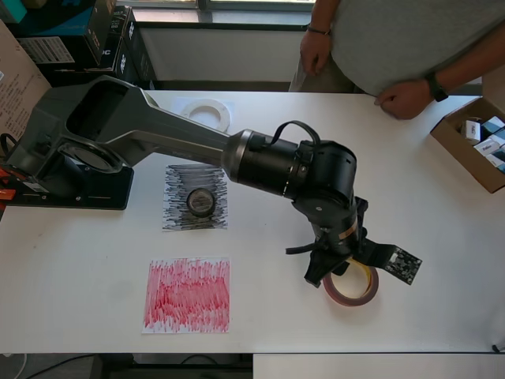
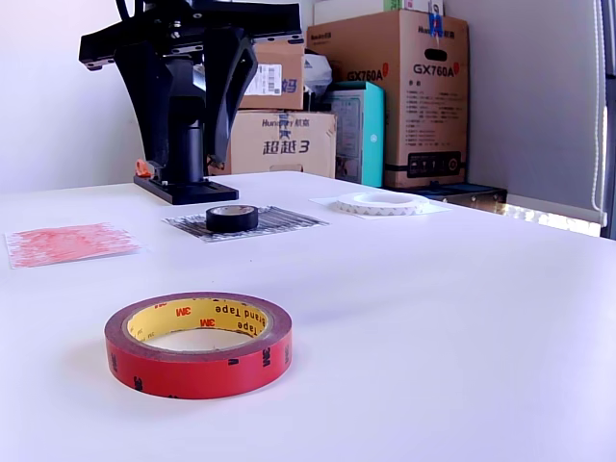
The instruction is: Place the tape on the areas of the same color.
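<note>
White tabletop [image 1: 95, 260] fills both views, and the gripper [image 1: 341, 272] hangs directly over the red tape roll [image 2: 198, 345], whose far rim lies under its fingers; the jaws are partly open. Reaching for this roll looks like the step in hand. Next it must close on the rim and carry the roll to the red patch [image 1: 188, 295], well off to the overhead view's left; beyond that, the black roll [image 1: 200, 201] already sits on the black patch [image 1: 177, 183].

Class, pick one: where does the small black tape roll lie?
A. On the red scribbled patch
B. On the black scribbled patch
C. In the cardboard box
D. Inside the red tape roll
B: the small black tape roll lies on the black scribbled patch, as both views show.
</note>
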`<action>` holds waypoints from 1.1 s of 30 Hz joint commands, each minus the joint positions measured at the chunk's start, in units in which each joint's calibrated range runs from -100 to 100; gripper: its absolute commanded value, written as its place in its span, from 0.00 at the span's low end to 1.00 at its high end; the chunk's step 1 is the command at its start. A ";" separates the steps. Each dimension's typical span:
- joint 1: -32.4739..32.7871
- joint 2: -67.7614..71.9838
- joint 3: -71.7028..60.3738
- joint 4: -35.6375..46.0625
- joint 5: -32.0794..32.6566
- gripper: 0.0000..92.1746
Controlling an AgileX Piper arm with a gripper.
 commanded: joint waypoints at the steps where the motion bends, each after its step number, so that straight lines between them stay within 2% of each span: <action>1: -0.48 1.47 0.27 0.63 3.67 0.49; 12: -1.59 5.40 -4.27 0.20 7.85 0.49; 26: -1.98 8.86 -5.00 0.03 20.05 0.49; 33: -2.06 11.11 -5.00 0.03 21.60 0.49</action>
